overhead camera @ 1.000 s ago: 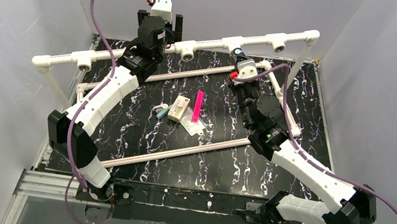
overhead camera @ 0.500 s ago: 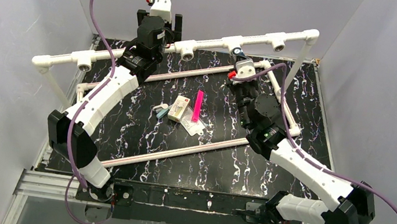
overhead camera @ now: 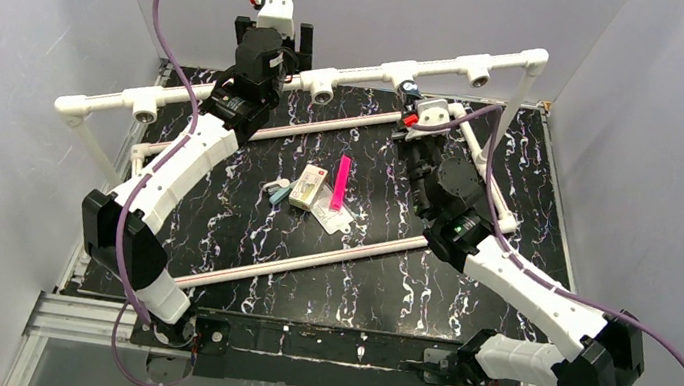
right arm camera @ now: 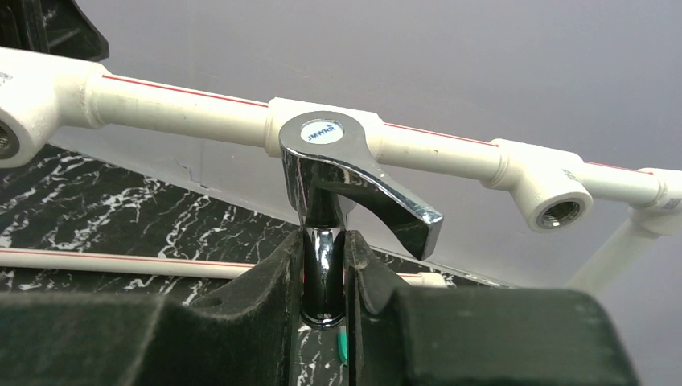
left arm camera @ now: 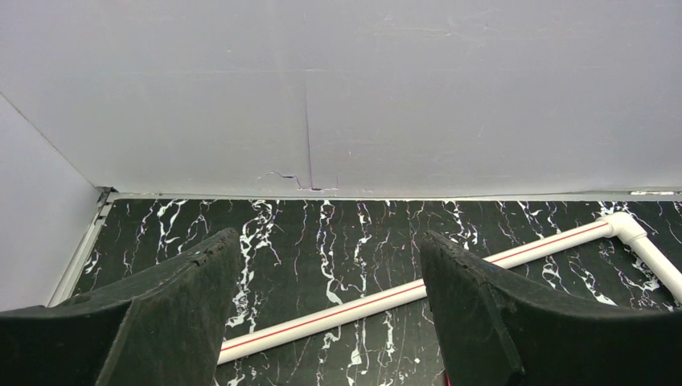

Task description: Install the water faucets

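The right gripper point(right arm camera: 323, 265) is closed tight on the chrome stem of the water faucet point(right arm camera: 338, 173), which stands upright in the centre of the right wrist view. The stem's lower end is visible between the dark fingers point(right arm camera: 265, 289), but the faucet's threaded end cannot be seen. The lever handle juts toward the right of the frame, and its blue-and-white cap overlaps a tee on the white pipe rail point(right arm camera: 193, 108). Whether faucet and tee touch cannot be told. An open tee socket point(right arm camera: 555, 211) sits further right, and another is cut off at the left edge.

From above, the faucet point(overhead camera: 409, 89) is only a small glint at the upper centre, against the rail and mostly hidden by the wrist.

The left gripper point(left arm camera: 330, 249) stands wide apart with nothing in it. Only its finger ends show, cut off by the bottom edge, over the black marbled table point(left arm camera: 322, 233) and a floor pipe point(left arm camera: 402, 293). A pink strip point(overhead camera: 340, 183) and a small box point(overhead camera: 309, 186) lie mid-table, their details too small to read.
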